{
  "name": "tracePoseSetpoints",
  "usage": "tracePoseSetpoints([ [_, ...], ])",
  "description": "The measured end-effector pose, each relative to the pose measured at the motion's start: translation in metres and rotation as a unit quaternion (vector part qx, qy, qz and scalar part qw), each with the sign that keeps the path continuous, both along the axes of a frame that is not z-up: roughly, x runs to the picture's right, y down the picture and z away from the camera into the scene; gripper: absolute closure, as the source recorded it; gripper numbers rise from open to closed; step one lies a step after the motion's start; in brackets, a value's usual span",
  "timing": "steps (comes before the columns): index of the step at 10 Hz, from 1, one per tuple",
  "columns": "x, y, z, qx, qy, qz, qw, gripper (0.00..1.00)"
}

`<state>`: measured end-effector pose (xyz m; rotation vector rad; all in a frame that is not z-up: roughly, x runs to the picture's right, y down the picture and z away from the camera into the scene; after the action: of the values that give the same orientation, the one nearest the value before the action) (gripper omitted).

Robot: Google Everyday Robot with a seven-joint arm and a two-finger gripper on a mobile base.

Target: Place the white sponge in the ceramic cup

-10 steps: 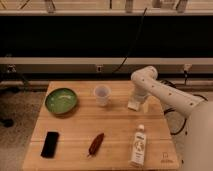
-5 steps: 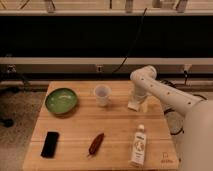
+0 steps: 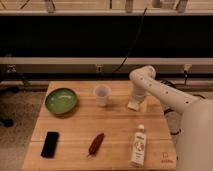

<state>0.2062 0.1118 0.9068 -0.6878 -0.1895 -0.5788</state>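
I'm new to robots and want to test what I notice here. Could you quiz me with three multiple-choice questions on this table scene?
1. Where is the gripper?
A. Over the green bowl
B. Down at the white sponge, right of the cup
C. At the table's front left corner

2. What colour is the bowl?
A. Green
B. Red
C. Blue

3. How does the ceramic cup stand?
A. Tipped on its side
B. Upside down inside the bowl
C. Upright on the table

Answers:
1. B: the gripper hangs at the white sponge, to the right of the ceramic cup.
2. A: the bowl at the back left is plainly green.
3. C: the cup stands mouth up on the table, apart from the bowl.
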Motion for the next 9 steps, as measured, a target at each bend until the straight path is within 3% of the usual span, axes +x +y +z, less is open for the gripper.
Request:
tracePoseSetpoints([
  [9,0.0008,0.0017,0.0065,-0.007,0.002,0.003,1.0,0.24],
])
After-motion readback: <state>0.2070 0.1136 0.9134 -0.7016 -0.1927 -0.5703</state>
